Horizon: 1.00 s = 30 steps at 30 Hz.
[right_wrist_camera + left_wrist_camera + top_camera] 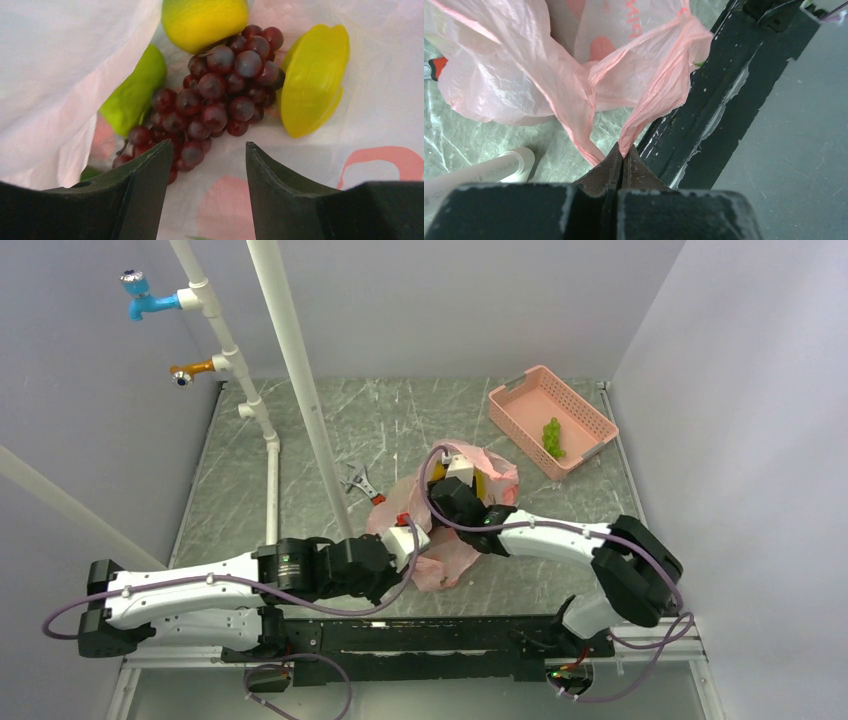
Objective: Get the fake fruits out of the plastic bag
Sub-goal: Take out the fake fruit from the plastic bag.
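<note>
Clamped left gripper (pixel 622 157), parted right gripper (pixel 209 149)

marbled table (pixel 400 420), rigid pink slotted basket (pixel 530 405) set at its far right corner, wrench (pixel 362 485) laid near a slanted white pipe (pixel 300 370), blue tap (pixel 148 302) and orange tap (pixel 190 371) mounted on a second pipe (pixel 225 345), far left

Grape bunch (pixel 220 95) in bag (pixel 445 565); basket (pixel 520 436) beyond bag, right

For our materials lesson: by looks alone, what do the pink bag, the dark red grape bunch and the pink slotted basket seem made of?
Thin translucent pink bag: likely plastic film, slightly glossy; it crinkles and lets light through.
Dark red grape bunch: probably moulded plastic, glossy; berries show highlights.
Pink slotted basket: seemingly rigid matt plastic; straight slotted walls.
</note>
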Tool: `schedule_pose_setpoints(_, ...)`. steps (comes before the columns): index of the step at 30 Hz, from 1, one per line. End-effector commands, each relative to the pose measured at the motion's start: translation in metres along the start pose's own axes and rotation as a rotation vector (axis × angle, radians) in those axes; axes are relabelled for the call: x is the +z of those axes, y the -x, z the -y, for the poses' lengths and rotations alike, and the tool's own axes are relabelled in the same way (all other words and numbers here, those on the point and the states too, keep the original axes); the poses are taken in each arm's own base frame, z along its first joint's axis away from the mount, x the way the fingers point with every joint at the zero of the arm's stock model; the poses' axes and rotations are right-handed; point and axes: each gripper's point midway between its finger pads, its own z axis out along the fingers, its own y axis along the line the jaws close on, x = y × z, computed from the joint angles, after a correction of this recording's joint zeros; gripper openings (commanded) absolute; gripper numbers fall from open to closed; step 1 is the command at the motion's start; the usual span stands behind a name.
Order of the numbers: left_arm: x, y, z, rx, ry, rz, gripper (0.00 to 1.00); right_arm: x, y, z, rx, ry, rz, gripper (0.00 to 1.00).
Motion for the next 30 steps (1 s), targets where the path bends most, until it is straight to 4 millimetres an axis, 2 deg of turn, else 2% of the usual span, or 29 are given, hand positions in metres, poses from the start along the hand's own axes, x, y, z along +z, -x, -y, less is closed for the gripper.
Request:
schedule_pose_setpoints(1,0.005,0.006,0.003,-0.012,0.008,-0.009,0.0,0.02,0.044,-0.003,0.115,-0.028,0.14,0.59)
schedule_pose_setpoints(6,0.011,-0.001,0.006,-0.025,0.0,-0.023,0.0,0.041,0.04,-0.009,0.116,0.013,0.141,0.6)
schedule_pose_setpoints(10,0.014,-0.006,0.006,-0.044,-0.002,-0.026,0.0,0.061,0.027,-0.006,0.123,-0.005,0.119,0.56)
schedule_pose_setpoints(13,0.015,-0.009,0.006,-0.053,0.006,-0.034,0.0,0.071,0.018,-0.002,0.107,-0.041,0.102,0.46)
schedule_pose_setpoints(15,0.015,-0.011,0.004,-0.061,0.013,-0.036,0.0,0.073,0.015,0.001,0.1,-0.055,0.101,0.31)
schedule_pose_setpoints(19,0.015,-0.013,0.003,-0.073,0.016,-0.033,0.0,0.067,0.016,0.005,0.096,-0.054,0.116,0.1)
schedule_pose_setpoints(21,0.015,-0.013,0.002,-0.072,0.023,-0.031,0.0,0.06,0.02,0.005,0.093,-0.046,0.119,0.04)
schedule_pose_setpoints(24,0.014,-0.014,-0.004,-0.07,0.059,-0.038,0.0,0.044,0.027,0.005,0.099,-0.007,0.136,0.0)
schedule_pose_setpoints(30,0.017,-0.014,-0.01,-0.065,0.098,-0.035,0.0,0.003,0.03,0.001,0.132,0.128,0.148,0.0)
